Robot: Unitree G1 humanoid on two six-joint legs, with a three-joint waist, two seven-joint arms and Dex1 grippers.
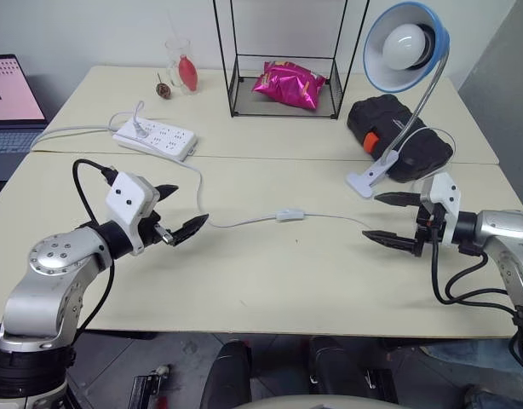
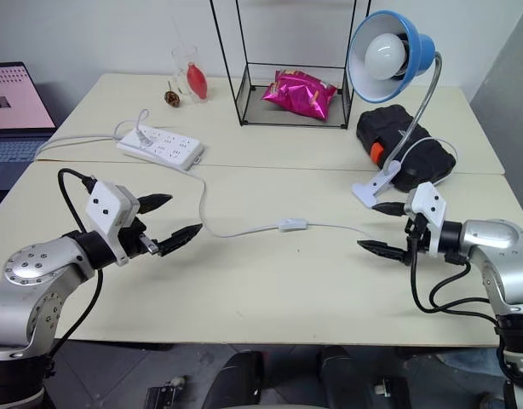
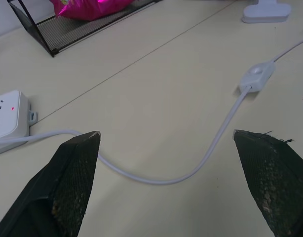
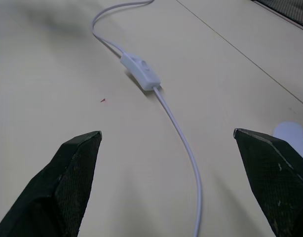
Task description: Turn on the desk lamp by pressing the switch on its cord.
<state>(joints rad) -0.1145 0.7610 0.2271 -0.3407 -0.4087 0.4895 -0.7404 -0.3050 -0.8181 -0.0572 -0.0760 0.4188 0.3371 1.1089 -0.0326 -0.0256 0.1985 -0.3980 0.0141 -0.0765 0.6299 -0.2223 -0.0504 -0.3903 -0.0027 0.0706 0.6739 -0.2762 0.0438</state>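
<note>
Both claws, left (image 1: pixel 178 210) & right (image 1: pixel 393 219), spread wide, empty; switch (image 1: pixel 290 215) btwn them, button indistinct.

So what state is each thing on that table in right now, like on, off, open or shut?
Blue-shaded desk lamp: unlit.
Small white inline switch: flat on the table, untouched.
White power strip: indicator glowing red.
Left gripper: open, empty.
Right gripper: open, empty.
Laptop: screen on.

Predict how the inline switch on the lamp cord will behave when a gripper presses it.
The switch looks small and light, lying loose on the table, so it may slide. The thin cord curves slackly, so it probably won't hold it steady.
</note>
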